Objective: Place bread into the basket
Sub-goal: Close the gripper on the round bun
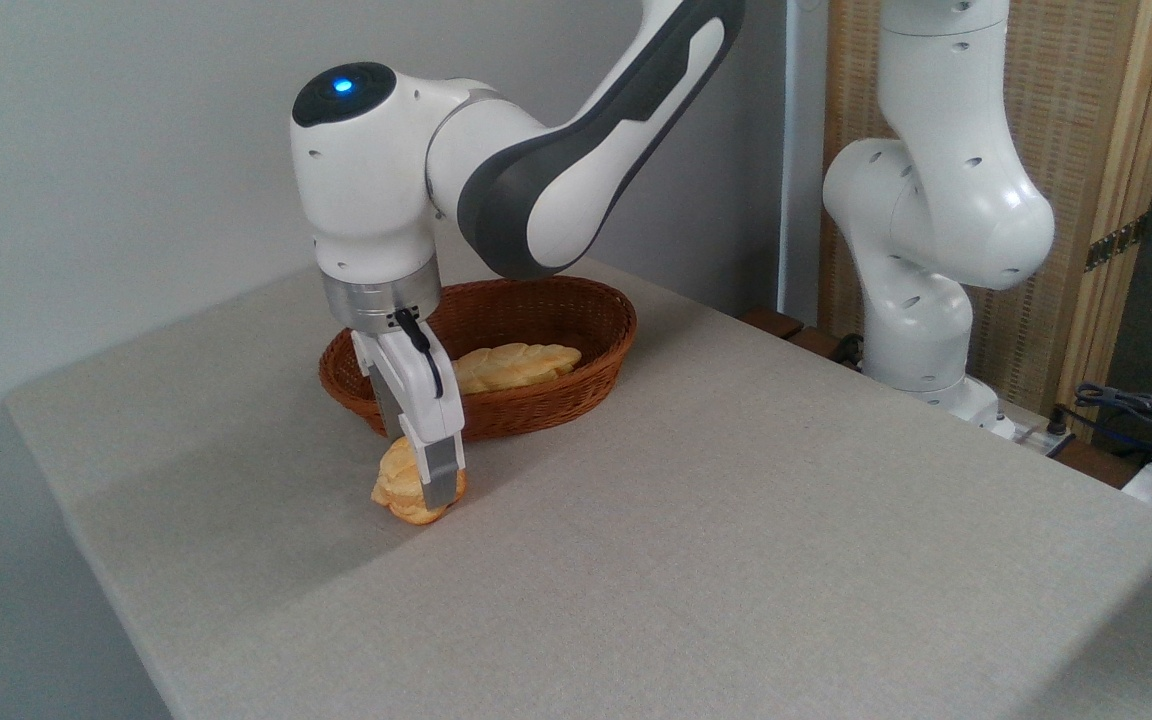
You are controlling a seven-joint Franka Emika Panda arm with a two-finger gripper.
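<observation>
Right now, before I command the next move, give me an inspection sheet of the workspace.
Surface: grey cloth-covered table, bare in front.
Job's things: bread outside the basket, just before its near rim.
Clutter: pale braided loaf inside the basket.
Grippers: gripper pointing down, fingers around the bread.
Cables: black bundle at the right edge, off the table.
Surroundings: grey wall, woven wood-framed screen behind the arm's base.

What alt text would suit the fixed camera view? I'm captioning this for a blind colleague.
A white robot arm's gripper is open around a small golden bun at the grey table, just in front of an oval wicker basket. A paler braided loaf already lies in the basket.
</observation>
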